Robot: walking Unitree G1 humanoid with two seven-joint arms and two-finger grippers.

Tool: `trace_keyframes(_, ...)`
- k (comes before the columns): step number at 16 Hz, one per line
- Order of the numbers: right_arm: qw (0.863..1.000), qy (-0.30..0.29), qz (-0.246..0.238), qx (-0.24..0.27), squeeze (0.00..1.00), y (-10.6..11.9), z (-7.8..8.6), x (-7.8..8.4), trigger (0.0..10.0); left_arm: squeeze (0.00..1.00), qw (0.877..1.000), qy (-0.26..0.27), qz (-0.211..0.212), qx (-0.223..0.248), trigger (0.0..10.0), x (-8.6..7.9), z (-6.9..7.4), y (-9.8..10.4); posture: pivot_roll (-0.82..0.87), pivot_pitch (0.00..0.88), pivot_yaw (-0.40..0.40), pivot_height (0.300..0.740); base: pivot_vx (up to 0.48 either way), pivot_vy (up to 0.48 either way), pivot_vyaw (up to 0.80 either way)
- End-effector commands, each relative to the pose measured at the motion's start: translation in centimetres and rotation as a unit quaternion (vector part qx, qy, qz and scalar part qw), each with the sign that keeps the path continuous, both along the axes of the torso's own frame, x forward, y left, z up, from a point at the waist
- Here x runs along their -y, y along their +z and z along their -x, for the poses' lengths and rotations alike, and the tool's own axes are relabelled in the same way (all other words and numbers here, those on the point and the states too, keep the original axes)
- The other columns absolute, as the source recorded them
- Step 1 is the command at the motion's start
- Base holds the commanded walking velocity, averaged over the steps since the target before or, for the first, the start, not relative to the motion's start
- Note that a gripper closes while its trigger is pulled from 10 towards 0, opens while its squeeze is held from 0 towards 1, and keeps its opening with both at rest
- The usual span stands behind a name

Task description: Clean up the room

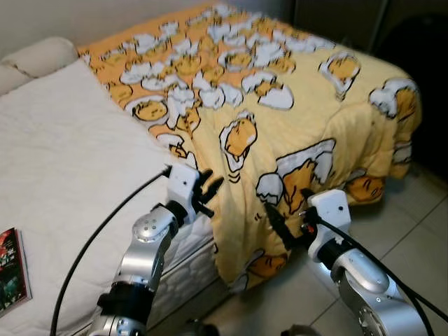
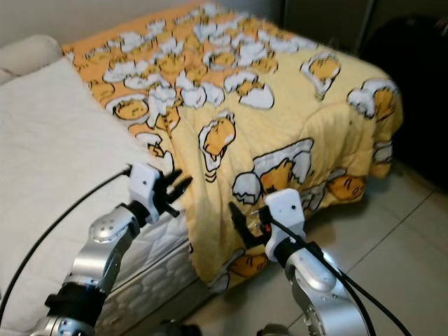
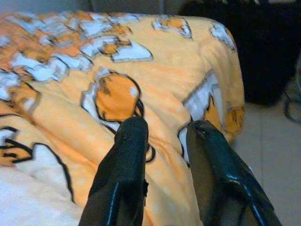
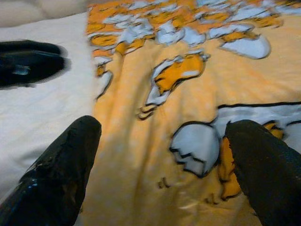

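A yellow blanket printed with cartoon eggs covers the foot half of the bed and hangs over its near side toward the floor. The bare white mattress lies to its left. My left gripper hovers at the mattress's near edge, right beside the blanket's border, open by a narrow gap with nothing between its fingers. My right gripper is wide open in front of the hanging part of the blanket, its fingertips close to the cloth. In the right wrist view the blanket spans the space between the two fingers.
A book lies on the mattress at the near left. A pillow sits at the head of the bed. Tiled floor runs along the right, with dark furniture behind the bed's foot.
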State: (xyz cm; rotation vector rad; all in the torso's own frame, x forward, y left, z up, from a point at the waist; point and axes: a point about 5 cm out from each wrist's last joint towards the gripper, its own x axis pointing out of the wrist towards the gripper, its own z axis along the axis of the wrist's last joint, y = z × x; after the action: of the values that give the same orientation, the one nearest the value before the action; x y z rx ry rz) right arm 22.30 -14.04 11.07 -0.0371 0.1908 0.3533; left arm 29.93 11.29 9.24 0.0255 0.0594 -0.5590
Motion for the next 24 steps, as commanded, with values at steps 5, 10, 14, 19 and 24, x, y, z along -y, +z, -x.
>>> trace_keyframes(5, 0.991, -0.134, -0.016, 0.016, 0.00, -1.0, -0.7, 1.6, 10.0, 0.00, 0.993, 0.106, 0.014, 0.049, 10.0, -2.5, 2.4, 3.0, -0.08, 0.000, 0.078, 0.740, 0.000, 0.000, -0.63)
trace_keyframes(10, 0.987, -0.158, -0.022, 0.018, 0.00, -1.4, -0.6, 2.5, 10.0, 0.00, 0.991, 0.127, -0.002, 0.044, 10.0, -3.7, 3.7, 3.2, -0.06, 0.000, 0.062, 0.740, 0.000, 0.000, -0.79)
trace_keyframes(14, 0.986, -0.165, -0.024, 0.029, 0.00, -1.4, -1.1, 2.9, 10.0, 0.00, 0.991, 0.122, -0.018, 0.044, 10.0, -3.6, 3.7, 3.4, -0.07, 0.000, 0.064, 0.740, 0.373, 0.000, -0.58)
trace_keyframes(19, 0.986, -0.162, -0.025, 0.037, 0.00, -1.2, -1.4, 3.0, 10.0, 0.00, 0.992, 0.113, -0.028, 0.041, 10.0, -3.1, 3.3, 3.4, -0.07, 0.000, 0.066, 0.740, 0.448, 0.000, 0.00)
trace_keyframes(24, 0.986, -0.160, -0.012, 0.040, 0.00, -1.4, -1.3, 2.8, 10.0, 0.00, 0.993, 0.106, -0.033, 0.032, 10.0, -3.1, 3.6, 3.0, -0.07, 0.000, 0.067, 0.740, 0.451, 0.000, 0.00)
